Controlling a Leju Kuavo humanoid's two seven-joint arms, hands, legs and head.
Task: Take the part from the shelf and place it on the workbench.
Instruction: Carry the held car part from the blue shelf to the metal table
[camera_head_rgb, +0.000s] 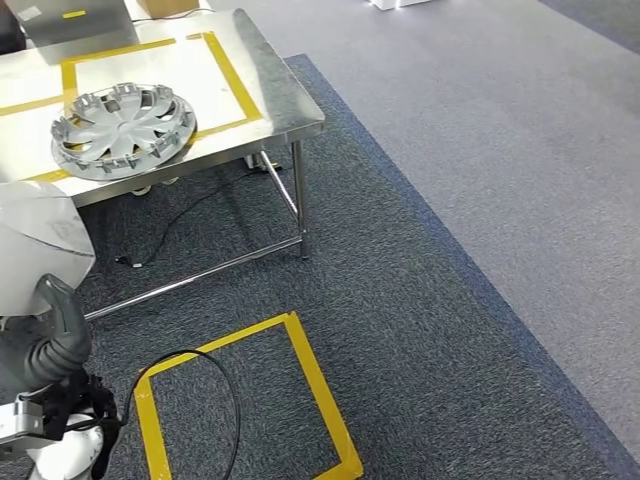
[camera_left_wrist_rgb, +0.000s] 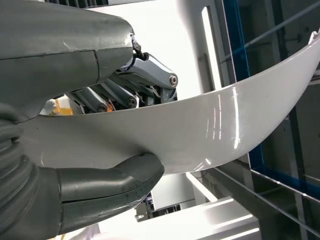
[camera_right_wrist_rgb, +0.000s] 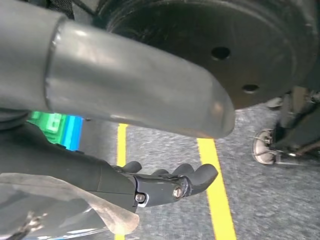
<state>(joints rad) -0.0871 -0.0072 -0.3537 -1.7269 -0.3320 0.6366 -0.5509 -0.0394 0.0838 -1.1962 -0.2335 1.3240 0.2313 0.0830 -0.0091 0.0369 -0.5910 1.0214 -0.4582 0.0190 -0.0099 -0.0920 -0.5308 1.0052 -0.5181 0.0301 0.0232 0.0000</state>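
My left hand (camera_head_rgb: 62, 335) grips a white, glossy, curved part (camera_head_rgb: 34, 240) at the left edge of the head view. In the left wrist view the thumb (camera_left_wrist_rgb: 113, 182) presses one face of the white part (camera_left_wrist_rgb: 196, 130) and the fingers (camera_left_wrist_rgb: 151, 75) clamp the other face. The steel workbench (camera_head_rgb: 279, 95) with yellow tape outlines stands ahead at the upper left. A silver wheel cover (camera_head_rgb: 121, 128) lies on it near its front edge. My right hand (camera_right_wrist_rgb: 166, 185) hangs over the carpet with its fingers stretched out and nothing in it.
The workbench's legs and crossbars (camera_head_rgb: 300, 200) reach down to dark carpet. A yellow tape square (camera_head_rgb: 317, 390) marks the floor in front of me, with a black cable (camera_head_rgb: 230, 400) looping across it. Lighter grey carpet (camera_head_rgb: 513, 150) lies to the right.
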